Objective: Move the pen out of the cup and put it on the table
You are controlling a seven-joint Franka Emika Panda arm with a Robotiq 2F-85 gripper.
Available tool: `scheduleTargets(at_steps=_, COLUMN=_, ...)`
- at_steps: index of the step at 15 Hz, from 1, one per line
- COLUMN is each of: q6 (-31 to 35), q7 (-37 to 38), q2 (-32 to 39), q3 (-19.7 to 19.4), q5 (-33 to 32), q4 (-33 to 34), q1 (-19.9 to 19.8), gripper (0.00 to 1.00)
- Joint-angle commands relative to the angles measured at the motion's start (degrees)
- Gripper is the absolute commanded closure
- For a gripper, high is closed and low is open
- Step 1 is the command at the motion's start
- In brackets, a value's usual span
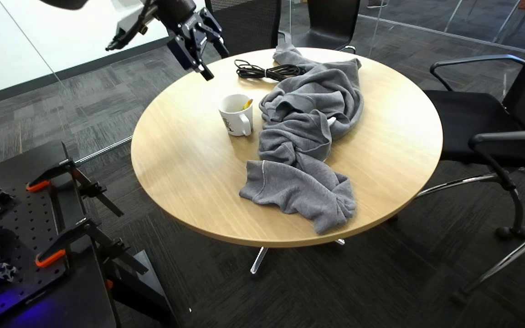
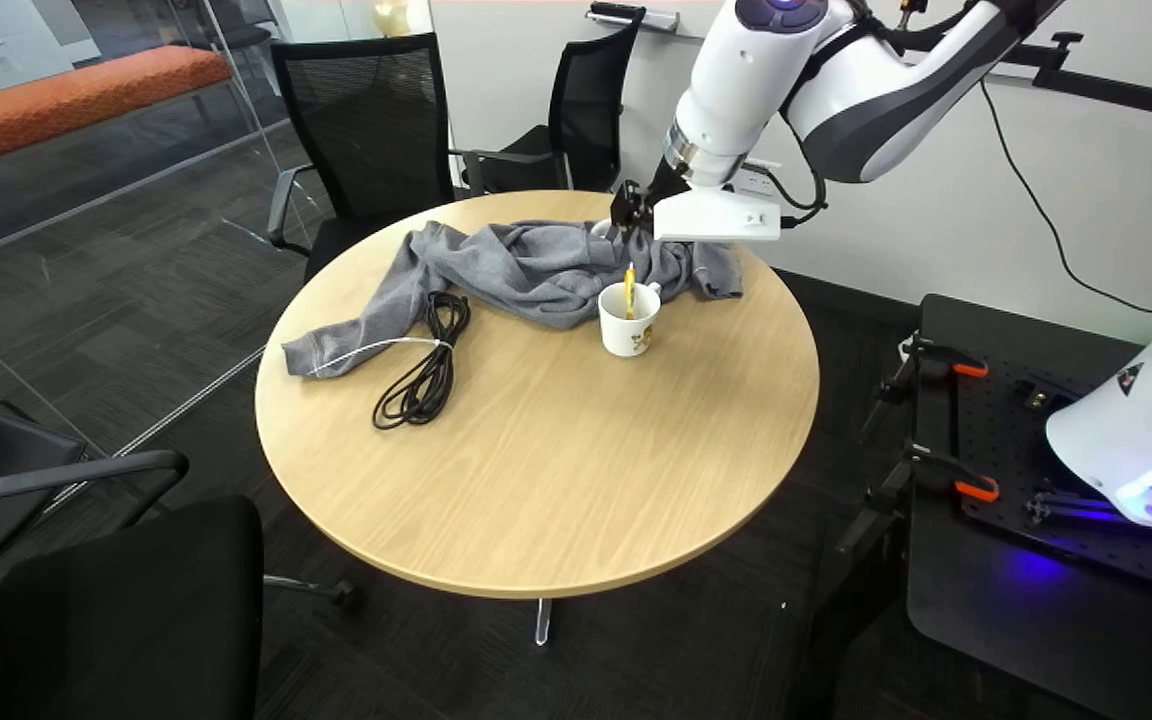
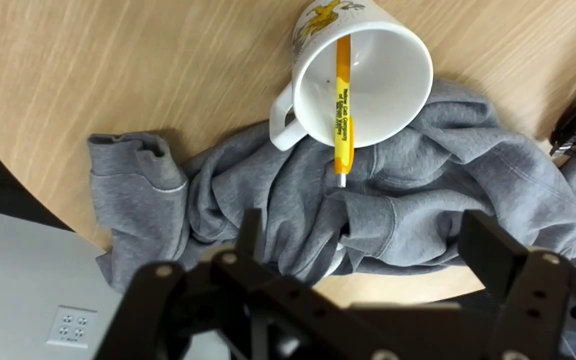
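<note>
A white mug-like cup (image 1: 231, 119) stands upright on the round wooden table (image 1: 189, 173). It also shows in an exterior view (image 2: 626, 338) and in the wrist view (image 3: 393, 95). A yellow-orange pen (image 3: 343, 112) leans inside the cup, its upper end with a silver tip sticking out past the rim near the handle. The pen also shows in both exterior views (image 1: 247, 104) (image 2: 630, 285). My gripper (image 3: 364, 225) is open and empty, its two black fingers wide apart. In an exterior view the gripper (image 1: 216, 64) is raised, apart from cup and pen.
A crumpled grey sweatshirt (image 1: 308, 132) lies across the table right beside the cup. A coiled black cable (image 2: 426, 375) lies on the table by one sleeve. Black chairs (image 2: 366, 130) stand around the table. A white wall with an outlet (image 3: 72, 327) is close by.
</note>
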Motion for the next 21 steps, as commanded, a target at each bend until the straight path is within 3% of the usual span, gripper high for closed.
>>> scheduleTargets(at_steps=1, q6=-2.1, q7=3.0, q2=5.4, q3=-1.7, q5=-2.8, q4=4.5, q1=2.3, gripper=0.00)
scheduleTargets(at_steps=2, q6=1.5, q7=0.5, q2=3.8, q3=-12.0, q5=1.8, q4=4.6, q1=12.0, gripper=0.00)
scheduleTargets(at_steps=3, q6=2.4, q7=-0.6, q2=4.5, q3=-14.4, q5=3.5, q4=5.1, q1=14.2, gripper=0.00)
scheduleTargets(at_steps=5, q6=5.1, q7=-2.8, q2=2.2, q3=-22.7, q5=7.2, q4=3.2, q1=21.2, gripper=0.00)
scheduleTargets(at_steps=12, q6=4.4, q7=-2.2, q2=3.2, q3=-25.6, q5=8.7, q4=4.9, q1=24.8, gripper=0.00)
scheduleTargets(at_steps=13, q6=2.3, q7=-0.5, q2=5.4, q3=-20.0, q5=5.8, q4=6.1, q1=19.4, gripper=0.00)
scheduleTargets(at_steps=14, q6=1.9, q7=-0.7, q2=5.9, q3=-21.7, q5=6.4, q4=6.7, q1=21.3, gripper=0.00)
scheduleTargets(at_steps=21, q6=1.6, q7=-0.2, q2=8.8, q3=-22.0, q5=5.9, q4=9.0, q1=21.8, gripper=0.00)
